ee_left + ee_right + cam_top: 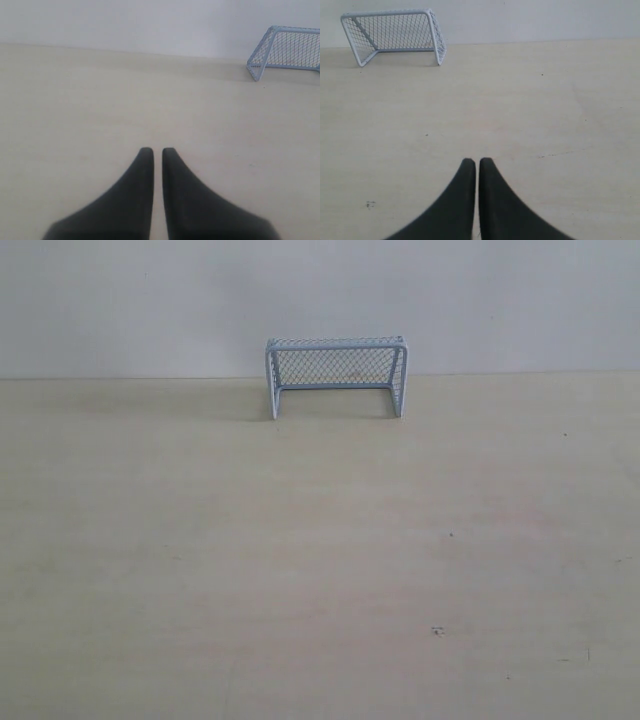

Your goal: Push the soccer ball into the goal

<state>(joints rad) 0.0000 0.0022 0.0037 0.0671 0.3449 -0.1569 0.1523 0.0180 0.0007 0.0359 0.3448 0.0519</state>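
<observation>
No soccer ball shows in any of our three views; we cannot tell where it lies, and it may sit outside every frame or below the fingers. The goal (335,375) stands far ahead of both tools, mouth turned toward them, backed against the wall (300,290), presumably so that a forward shove sends a ball in. Our left gripper (157,150) and right gripper (477,161) hang low over the wooden table (300,560), each pressed almost together on nothing, a blunt pusher. Neither arm enters the exterior view.
</observation>
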